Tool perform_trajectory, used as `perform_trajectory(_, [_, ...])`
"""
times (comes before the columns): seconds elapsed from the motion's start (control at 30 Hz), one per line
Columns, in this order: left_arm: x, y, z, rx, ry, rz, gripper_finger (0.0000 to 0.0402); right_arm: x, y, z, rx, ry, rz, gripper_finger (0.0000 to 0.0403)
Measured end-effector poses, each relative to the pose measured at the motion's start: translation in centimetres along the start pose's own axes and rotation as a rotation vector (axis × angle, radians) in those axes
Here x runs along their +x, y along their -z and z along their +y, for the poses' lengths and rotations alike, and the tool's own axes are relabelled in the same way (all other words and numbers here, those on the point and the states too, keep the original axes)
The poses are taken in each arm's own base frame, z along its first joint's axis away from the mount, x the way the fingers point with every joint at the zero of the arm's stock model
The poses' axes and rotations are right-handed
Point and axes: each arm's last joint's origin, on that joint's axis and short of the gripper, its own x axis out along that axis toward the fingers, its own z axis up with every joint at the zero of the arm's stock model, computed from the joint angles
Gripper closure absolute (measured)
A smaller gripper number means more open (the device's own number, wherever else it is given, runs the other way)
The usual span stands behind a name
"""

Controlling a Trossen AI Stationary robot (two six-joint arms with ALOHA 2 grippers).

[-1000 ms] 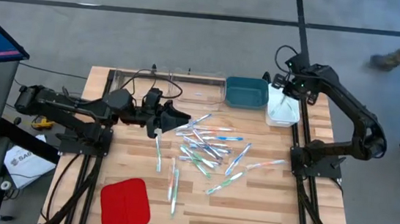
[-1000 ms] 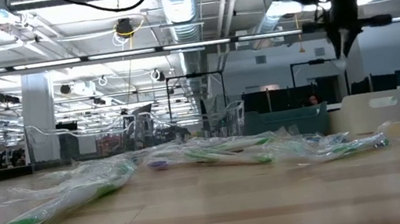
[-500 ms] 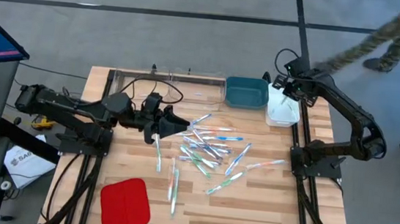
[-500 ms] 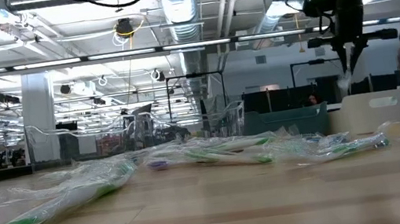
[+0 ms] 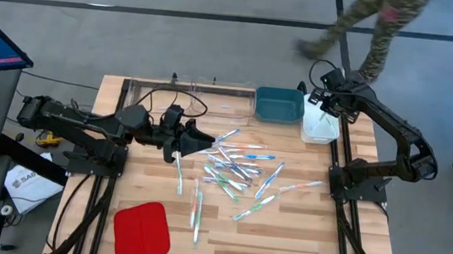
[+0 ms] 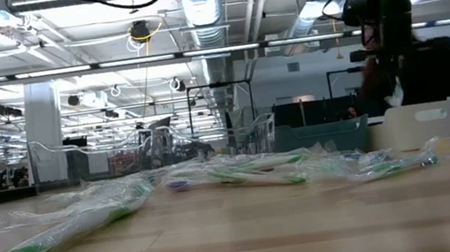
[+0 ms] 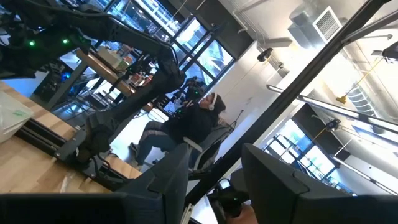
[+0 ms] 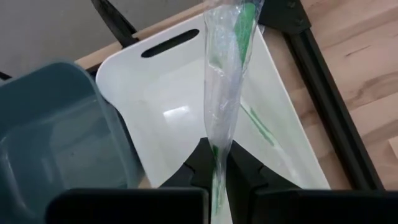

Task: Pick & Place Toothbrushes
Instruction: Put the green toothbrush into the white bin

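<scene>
The job is only just begun. Most of the thin see-through plastic toothbrushes (image 5: 235,168) with green, blue, orange and white bits lie in a loose pile on the wooden table (image 5: 282,241), still in their clear wrappers.

The right gripper (image 8: 219,163) hangs over the white plastic bin (image 8: 180,118) at the far right corner of the table. Its jaws are pinched tight on one wrapped toothbrush with green bristles (image 8: 225,81). The brush sticks out straight ahead of the jaws, and the white bin's floor is right under it. Another green toothbrush (image 8: 256,124) already lies flat inside that bin, just past the jaws. The dark teal plastic bin (image 8: 56,130) sits beside the white one, off to one side of the jaws, and no brush can be seen in it.

The left gripper (image 5: 188,140) is raised high beside the pile. Its jaws stand partly open, with nothing between them as far as can be seen. The nearest brushes lie far below the jaws on the table.

A flat red square pad (image 5: 141,231) lies well away from both grippers. A person (image 5: 370,24) walks past behind the table.

So one brush looks put away, one is about to be dropped, and a big pile is left.
</scene>
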Motion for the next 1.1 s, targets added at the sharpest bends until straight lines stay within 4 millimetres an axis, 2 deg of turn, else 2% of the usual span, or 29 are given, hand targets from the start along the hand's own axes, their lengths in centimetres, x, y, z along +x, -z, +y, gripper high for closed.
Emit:
perform_trajectory(0.43, [0.00,0.00,0.00,0.007,0.000,0.000,0.0257,-0.02,-0.13,0.11,0.035,0.004,-0.034,0.0389])
perform_trajectory(0.77, [0.00,0.01,0.00,0.019,0.000,0.001,0.0257,-0.02,-0.03,0.00,-0.002,0.016,-0.024,0.0388])
perform_trajectory(0.93, [0.00,0.01,0.00,0.019,0.000,0.001,0.0257,-0.01,-0.01,-0.02,-0.002,0.016,-0.021,0.0375])
perform_trajectory(1.1, [0.00,0.00,0.00,0.019,0.000,0.001,0.0257,-0.01,0.00,-0.01,-0.002,0.014,-0.018,0.0344])
